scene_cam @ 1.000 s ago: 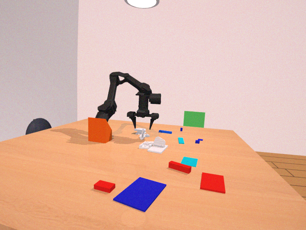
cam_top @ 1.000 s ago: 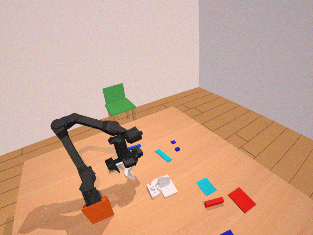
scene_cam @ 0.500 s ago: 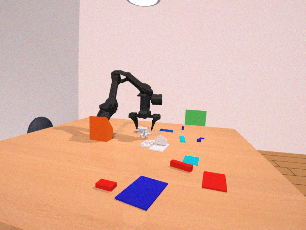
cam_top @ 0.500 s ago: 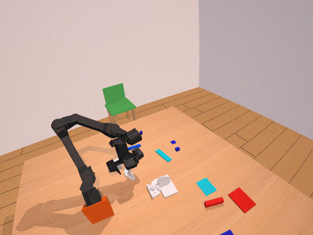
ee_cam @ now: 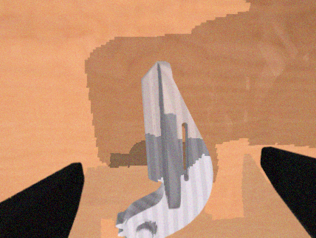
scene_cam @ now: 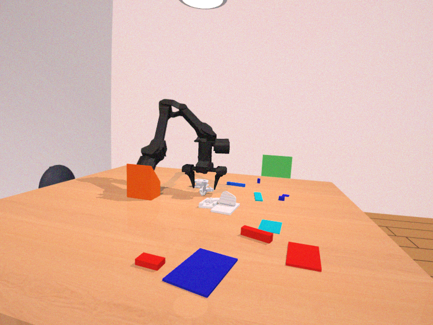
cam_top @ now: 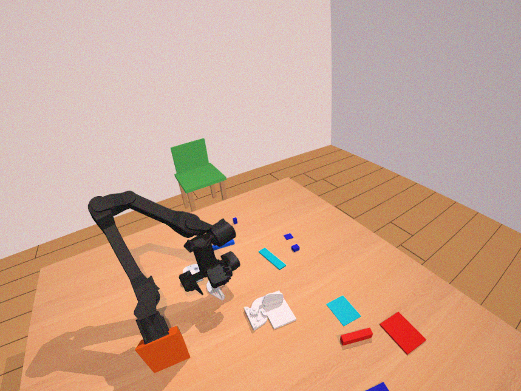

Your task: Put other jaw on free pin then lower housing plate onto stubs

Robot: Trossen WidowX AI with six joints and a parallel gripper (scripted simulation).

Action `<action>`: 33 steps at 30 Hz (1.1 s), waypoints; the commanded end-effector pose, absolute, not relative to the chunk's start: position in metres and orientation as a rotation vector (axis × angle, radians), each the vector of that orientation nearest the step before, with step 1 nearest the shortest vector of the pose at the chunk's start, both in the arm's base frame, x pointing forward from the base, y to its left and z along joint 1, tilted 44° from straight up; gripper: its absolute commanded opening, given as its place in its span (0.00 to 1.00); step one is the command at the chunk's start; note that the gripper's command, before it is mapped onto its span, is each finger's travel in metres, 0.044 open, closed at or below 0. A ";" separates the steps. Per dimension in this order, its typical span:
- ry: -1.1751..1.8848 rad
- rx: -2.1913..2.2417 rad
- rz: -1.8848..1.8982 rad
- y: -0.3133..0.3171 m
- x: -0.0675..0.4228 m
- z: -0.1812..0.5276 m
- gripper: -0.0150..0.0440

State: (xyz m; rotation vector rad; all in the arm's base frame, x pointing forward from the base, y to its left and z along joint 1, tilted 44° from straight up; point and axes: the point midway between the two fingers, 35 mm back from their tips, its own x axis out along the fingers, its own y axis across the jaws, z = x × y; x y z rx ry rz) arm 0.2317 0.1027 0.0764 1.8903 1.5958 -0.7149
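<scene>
The loose white jaw [cam_top: 215, 291] [scene_cam: 203, 191] [ee_cam: 193, 185] lies on the table, its gear teeth at the lower left in the wrist view. My gripper [cam_top: 211, 288] [scene_cam: 204, 188] [ee_cam: 173, 162] is open and low over it, one finger on each side, touching neither side in the wrist view. The white base [cam_top: 282, 316] [scene_cam: 223, 209] lies nearer the middle of the table. The other jaw [cam_top: 273, 299] [scene_cam: 227, 198] is on it, its ribbed face standing up. The white housing plate [cam_top: 191, 268] [scene_cam: 201, 181] is beyond the loose jaw, partly hidden by my gripper in the top view.
A blue bar [cam_top: 223, 246] [scene_cam: 235, 184] lies behind the gripper. A cyan strip [cam_top: 272, 258] [scene_cam: 258, 196] and small blue blocks lie farther off. A cyan plate [cam_top: 343, 310] [scene_cam: 271, 226], a red bar [cam_top: 356, 336] [scene_cam: 256, 234] and a red plate [cam_top: 402, 332] [scene_cam: 303, 256] lie beyond the base.
</scene>
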 end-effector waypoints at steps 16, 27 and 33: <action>1.608 1.888 -0.736 0.111 0.229 0.064 1.00; 1.608 1.888 -0.736 0.112 0.229 0.064 1.00; 1.608 1.889 -0.736 0.112 0.229 0.064 1.00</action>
